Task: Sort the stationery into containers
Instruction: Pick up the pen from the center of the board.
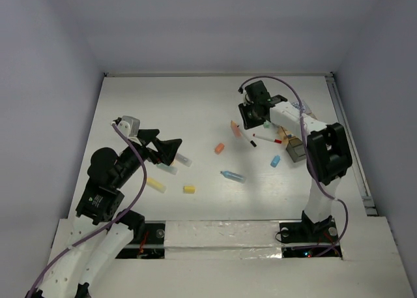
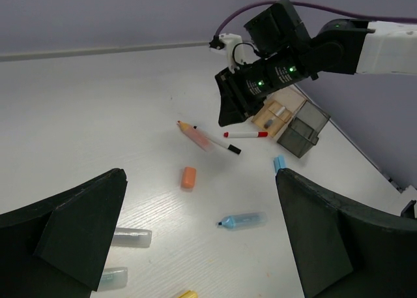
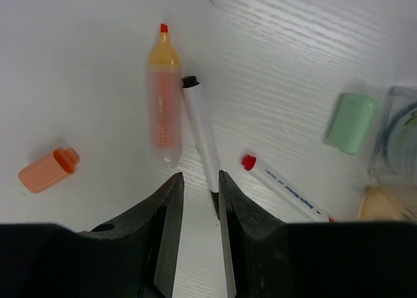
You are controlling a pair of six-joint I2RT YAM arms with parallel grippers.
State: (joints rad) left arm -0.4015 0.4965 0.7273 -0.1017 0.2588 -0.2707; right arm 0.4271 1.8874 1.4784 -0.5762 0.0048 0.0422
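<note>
White pen (image 3: 201,135) lies just under the right gripper (image 3: 200,177), jaws a little apart, ready to pinch it. The left gripper (image 2: 201,174) hangs wide open.

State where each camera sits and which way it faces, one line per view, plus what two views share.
Top external: above and behind the bases, looking down on the table; left arm and right arm show.
Left wrist: high over the table, facing the right gripper and containers; own fingers frame it.
Right wrist: looking down between its fingers at the white pen.
Shared: both wrist views show the orange cap.
</note>
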